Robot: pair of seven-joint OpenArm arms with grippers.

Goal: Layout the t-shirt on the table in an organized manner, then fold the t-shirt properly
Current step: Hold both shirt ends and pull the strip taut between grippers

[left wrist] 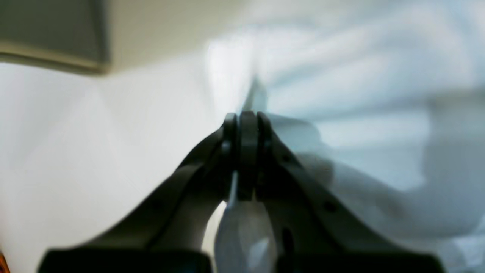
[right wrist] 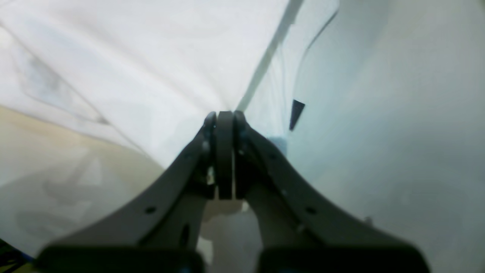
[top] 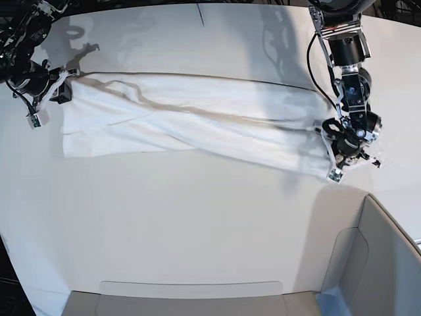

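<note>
My left pincer [top: 329,135] and right pincer [top: 66,84] are both clamped tight on opposite ends of the t-shirt [top: 197,118], stretched over the table [top: 197,230].

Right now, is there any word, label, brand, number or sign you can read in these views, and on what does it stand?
None can be read.
t-shirt: white cloth only, no print showing in the base view.
Small dark patch on the cloth in the right wrist view: too blurred to tell if it carries text.
table: plain, no markings.
</note>
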